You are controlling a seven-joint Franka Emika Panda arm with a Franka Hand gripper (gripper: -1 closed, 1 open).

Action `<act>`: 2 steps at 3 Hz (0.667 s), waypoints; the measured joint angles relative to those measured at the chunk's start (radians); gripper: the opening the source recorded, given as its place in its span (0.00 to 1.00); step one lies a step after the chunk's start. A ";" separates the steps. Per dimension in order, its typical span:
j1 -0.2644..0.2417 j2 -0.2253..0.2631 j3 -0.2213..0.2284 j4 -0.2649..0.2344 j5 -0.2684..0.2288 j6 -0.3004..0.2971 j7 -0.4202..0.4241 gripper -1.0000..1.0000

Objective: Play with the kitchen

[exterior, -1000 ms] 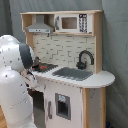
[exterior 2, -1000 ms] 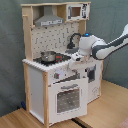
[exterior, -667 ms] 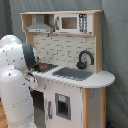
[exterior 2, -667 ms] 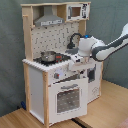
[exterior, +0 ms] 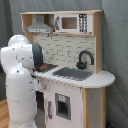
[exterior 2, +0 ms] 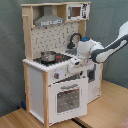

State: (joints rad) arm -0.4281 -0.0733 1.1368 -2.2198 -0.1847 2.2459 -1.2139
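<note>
**Kid:** Where is the toy kitchen [exterior 2: 52, 65]?

**Helper:** It stands on the wood tabletop [exterior 2: 107, 107] in front of a grey curtain [exterior 2: 107, 20]. It is tall, white and light wood.

**Kid:** Why is the robot arm [exterior 2: 107, 49] bent over it like that?

**Helper:** I think it leans in so its end effector [exterior 2: 74, 65] can get to the front edge of the worktop [exterior: 95, 80], near the stove.

**Kid:** Is the end effector holding something?

**Helper:** I cannot tell. It sits low by the edge, just above the oven door [exterior 2: 67, 100].

**Kid:** What is the pot [exterior 2: 48, 56] for?

**Helper:** It sits on the stovetop, like real cooking. It is near the end effector, but they do not touch.

**Kid:** And the black faucet [exterior: 85, 59]?

**Helper:** It bends over the sink [exterior: 73, 73], so pretend water would fall in. The microwave [exterior: 72, 23] sits up high, beside the grey hood [exterior: 38, 25].
</note>
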 joint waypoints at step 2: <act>0.003 0.102 0.019 -0.020 -0.151 0.000 0.101 0.00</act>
State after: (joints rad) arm -0.4247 0.0285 1.1556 -2.2400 -0.3355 2.2460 -1.1131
